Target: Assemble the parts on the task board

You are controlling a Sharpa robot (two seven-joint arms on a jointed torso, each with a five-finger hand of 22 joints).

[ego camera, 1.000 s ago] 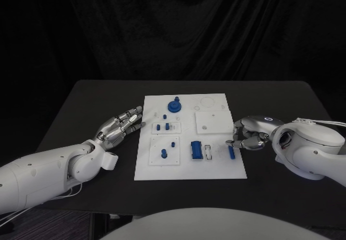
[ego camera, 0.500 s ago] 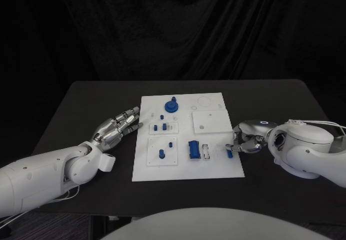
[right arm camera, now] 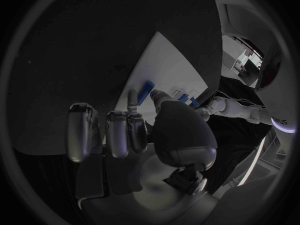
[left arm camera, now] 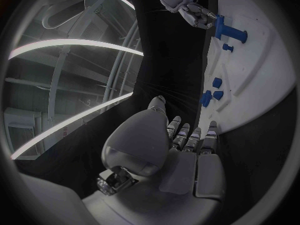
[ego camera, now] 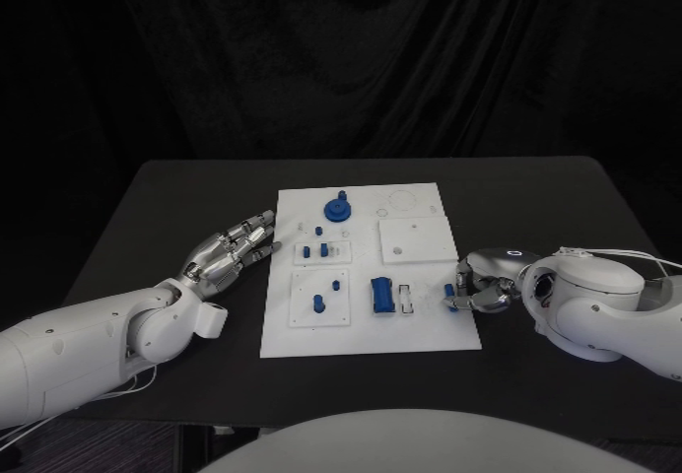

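Black table [ego camera: 170, 197] with one white task board [ego camera: 427, 335], two hands.

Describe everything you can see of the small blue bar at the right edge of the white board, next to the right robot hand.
The small blue bar is a narrow, plain blue piece, plastic by its look. It lies lengthwise near the right edge of the white task board, right of a pale slot and a wider blue block. The right robot hand is at it, a fingertip across its lower part; the right wrist view shows the bar by a fingertip. Whether it is gripped or merely touched cannot be told.
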